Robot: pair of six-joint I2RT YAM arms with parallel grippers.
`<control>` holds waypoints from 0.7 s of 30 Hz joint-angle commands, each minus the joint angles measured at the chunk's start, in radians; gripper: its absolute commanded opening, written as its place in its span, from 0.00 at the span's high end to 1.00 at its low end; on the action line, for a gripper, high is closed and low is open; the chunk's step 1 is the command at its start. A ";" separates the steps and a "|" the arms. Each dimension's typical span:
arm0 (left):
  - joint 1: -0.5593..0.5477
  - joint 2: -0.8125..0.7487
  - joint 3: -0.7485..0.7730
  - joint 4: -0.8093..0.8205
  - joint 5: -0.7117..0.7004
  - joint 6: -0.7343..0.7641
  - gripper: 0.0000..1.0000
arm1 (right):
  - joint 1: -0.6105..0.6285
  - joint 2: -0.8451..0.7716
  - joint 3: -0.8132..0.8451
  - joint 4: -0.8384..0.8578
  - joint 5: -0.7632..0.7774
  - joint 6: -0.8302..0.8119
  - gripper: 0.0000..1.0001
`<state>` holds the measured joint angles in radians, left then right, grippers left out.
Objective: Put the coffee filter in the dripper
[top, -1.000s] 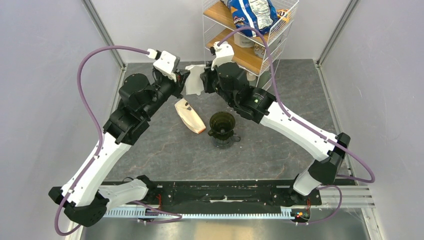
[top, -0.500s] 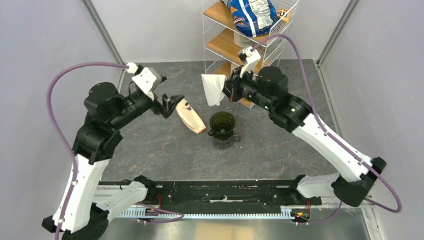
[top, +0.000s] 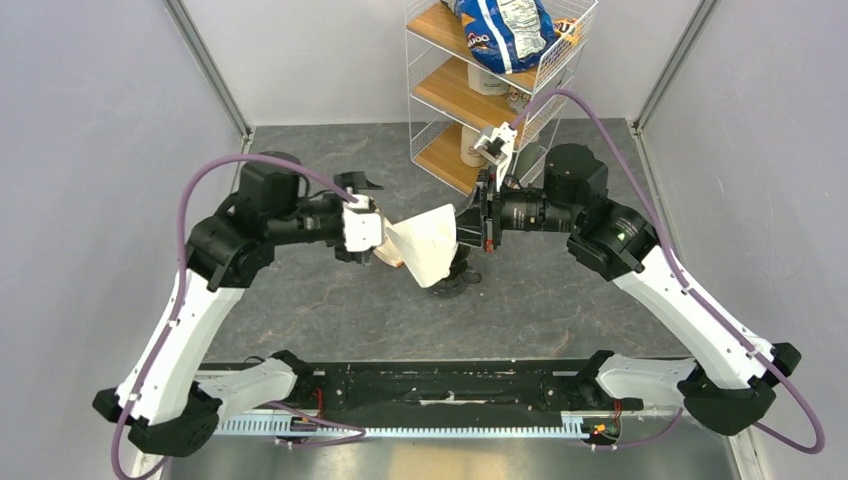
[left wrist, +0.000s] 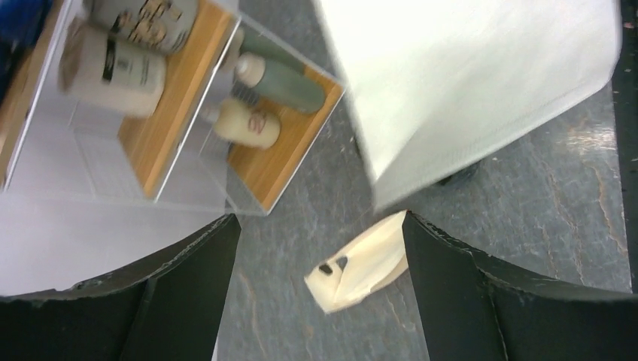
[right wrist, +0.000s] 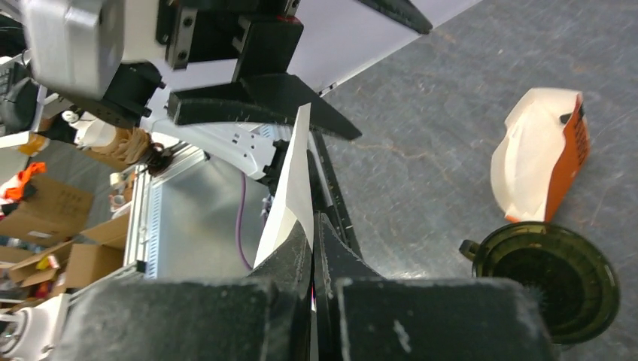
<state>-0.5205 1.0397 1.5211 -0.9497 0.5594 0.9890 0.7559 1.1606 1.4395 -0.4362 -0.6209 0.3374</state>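
Note:
The white paper coffee filter hangs flat in the air at the table's middle, pinched at its right edge by my right gripper. In the right wrist view the filter shows edge-on, with the gripper shut on it. The dark dripper stands below on the table, empty. From above, the dripper is mostly hidden under the filter. My left gripper is open just left of the filter. Its wrist view shows the filter beyond the fingertips, with nothing between them.
A tan packet with an orange end lies flat on the table just left of the dripper. A wire shelf with wooden boards, bottles and a blue bag stands at the back.
My left gripper opened, let go of the filter, swung away and came back beside it. My right gripper carried the filter from the back forward over the dripper.

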 commanded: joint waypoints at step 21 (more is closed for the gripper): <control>-0.322 0.019 -0.026 0.135 -0.121 -0.090 0.47 | -0.073 0.030 -0.007 -0.021 -0.066 0.101 1.00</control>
<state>-0.8371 1.0653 1.4986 -0.8715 0.4477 0.9672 0.6861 1.1999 1.4384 -0.4599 -0.6914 0.4366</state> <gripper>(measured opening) 0.562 0.007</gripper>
